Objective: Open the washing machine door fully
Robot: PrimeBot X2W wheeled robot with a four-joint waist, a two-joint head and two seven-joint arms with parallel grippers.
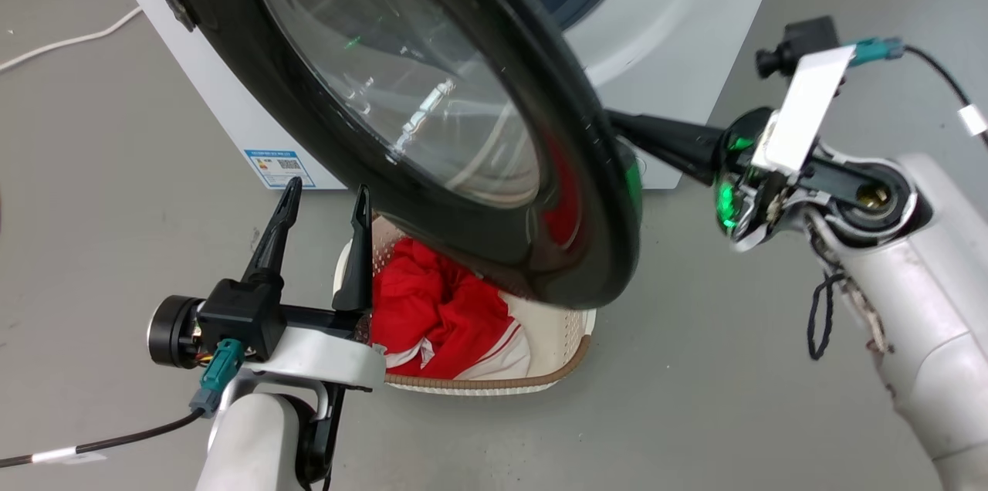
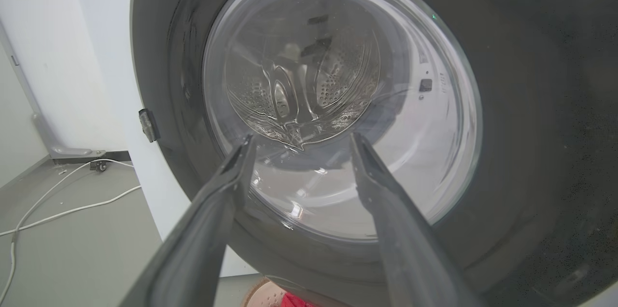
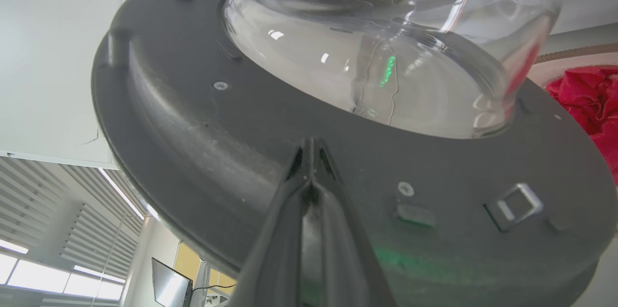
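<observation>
- Head view: the washing machine door point(image 1: 401, 89) stands part-way open, swung out from the washing machine point(image 1: 679, 28) toward me, its lower rim hanging over a laundry basket point(image 1: 571, 352) on the floor.
- Step in hand, as I judge it: pushing the door outward from behind. My right gripper point(image 1: 621, 123) reaches behind the door's free edge.
- Right wrist view: right gripper point(image 3: 309, 145) has its fingers pressed together, holding nothing. The tips seem to rest against the grey inner face below the glass bowl, and the latch hook point(image 3: 514, 203) lies off to one side.
- My left gripper point(image 1: 327, 190) hovers spread wide and empty, just beside the basket. In the left wrist view point(image 2: 303, 139) it faces the door's outer glass, apart from it.
- Next move, in my judgement: carry the push on along the hinge arc, keeping the tips from sliding off the smooth face, until the door reaches its stop.
- Containers: the basket holds a crumpled red garment point(image 1: 432, 306) with white stripes. The perforated steel drum point(image 2: 299, 80) shows through the glass; its contents I cannot tell.
</observation>
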